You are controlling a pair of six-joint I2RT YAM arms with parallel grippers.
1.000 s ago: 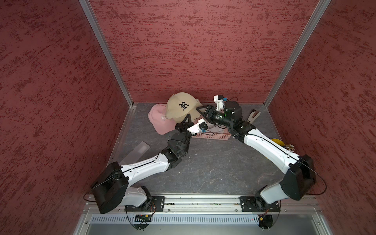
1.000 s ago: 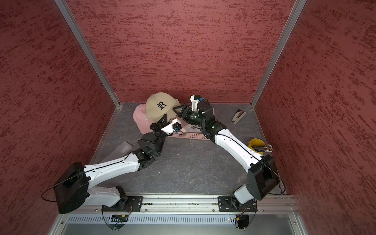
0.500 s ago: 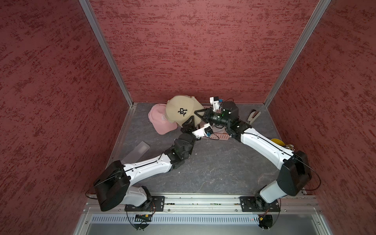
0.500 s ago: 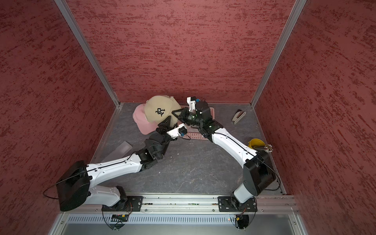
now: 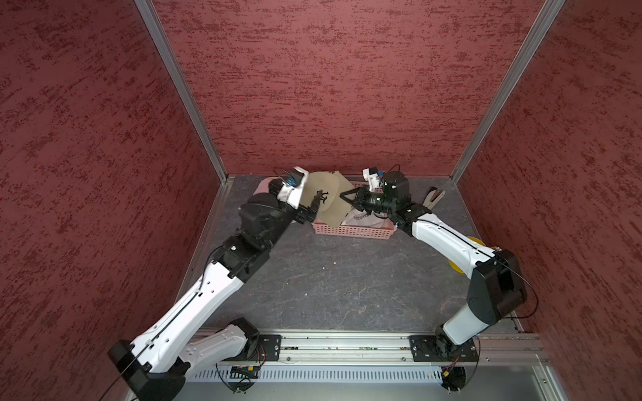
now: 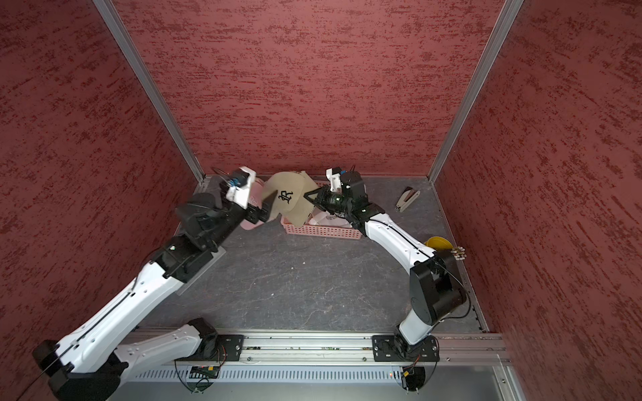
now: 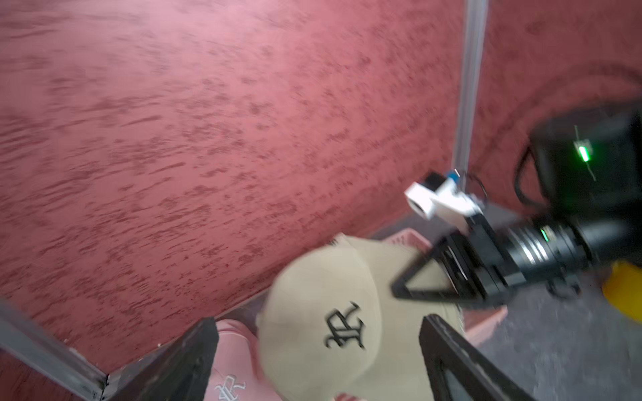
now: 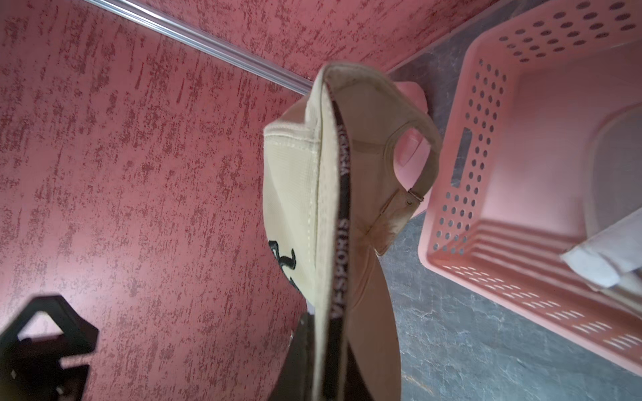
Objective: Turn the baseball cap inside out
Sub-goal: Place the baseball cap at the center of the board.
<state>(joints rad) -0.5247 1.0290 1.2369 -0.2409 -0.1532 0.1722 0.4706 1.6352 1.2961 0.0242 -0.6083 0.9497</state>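
Grips the beige baseball cap [image 6: 288, 199] by its rim in the right gripper [image 6: 307, 196], jaws pressed together on the fabric. Holds it in the air over the left end of the pink basket [image 6: 323, 232], crown still right side out, black logo facing the left arm. Keeps the left gripper [image 7: 318, 323] spread wide and clear of the crown, gripping nothing. Just behind, on the table [image 5: 330, 284], a pink cap [image 7: 232, 347]
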